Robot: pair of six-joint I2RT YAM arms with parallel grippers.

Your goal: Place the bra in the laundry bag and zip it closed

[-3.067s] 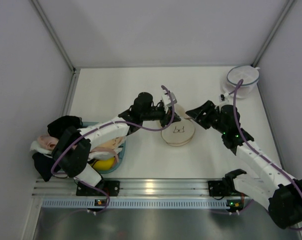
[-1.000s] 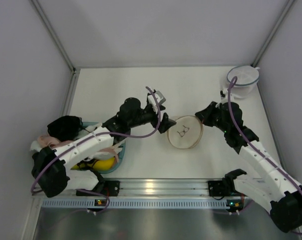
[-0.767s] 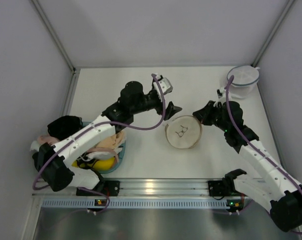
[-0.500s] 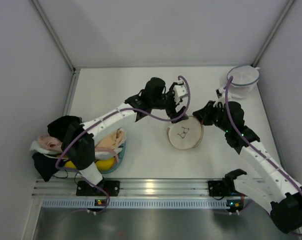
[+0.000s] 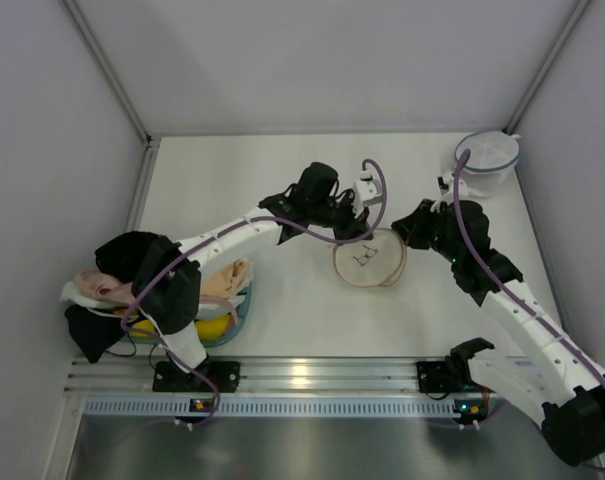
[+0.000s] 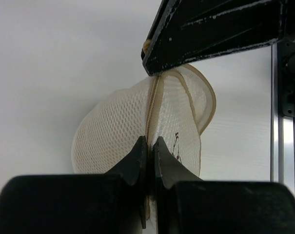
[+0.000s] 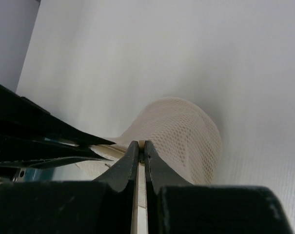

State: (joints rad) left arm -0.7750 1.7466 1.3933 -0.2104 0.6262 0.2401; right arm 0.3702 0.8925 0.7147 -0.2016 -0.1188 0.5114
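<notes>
The laundry bag point(image 5: 370, 260), round white mesh with a beige zip rim and a small dark mark on its lid, lies mid-table. My left gripper point(image 5: 356, 229) is shut on the zip rim at the bag's far left edge. In the left wrist view the jaws point(image 6: 149, 142) pinch the zip line against the mesh point(image 6: 110, 131). My right gripper point(image 5: 409, 230) is shut on the rim at the far right edge, and its wrist view shows the beige tape between its tips point(image 7: 141, 145). The mustard-yellow bra point(image 5: 212, 327) lies in the basket at the left, mostly covered.
A teal-rimmed basket point(image 5: 245, 303) at the near left holds peach garments point(image 5: 220, 284), with a black cloth point(image 5: 132, 255) beside it. A second round bag with a blue rim point(image 5: 488, 160) stands at the back right corner. Grey walls enclose the table; a metal rail runs along the front.
My left arm came back to the bag's far left rim and closed its jaws on the zip. The bag shifted slightly. The right gripper closed on the rim.
</notes>
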